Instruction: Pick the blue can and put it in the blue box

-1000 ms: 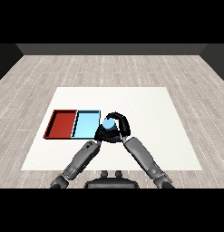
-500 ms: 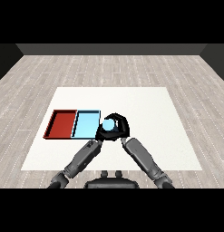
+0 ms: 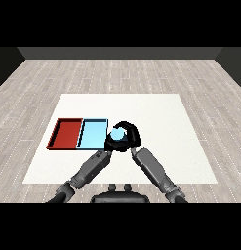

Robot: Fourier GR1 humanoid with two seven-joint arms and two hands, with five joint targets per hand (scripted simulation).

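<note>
grey plank floor, white worktop [image 3: 156, 112] | blue can [image 3: 117, 135] held at blue tray [image 3: 93, 135] right edge, red tray [image 3: 67, 133] beyond | right hand [image 3: 130, 138] curled round can | left hand [image 3: 111, 145] fingers: cannot tell | can to be carried left, kept upright, lowered inside rim before release

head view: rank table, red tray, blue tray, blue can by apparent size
1. White table, largest by far.
2. Red tray and light blue tray: look about alike, not ranked against each other.
3. Blue can, smallest; partly hidden by the right hand curled round it.
</note>
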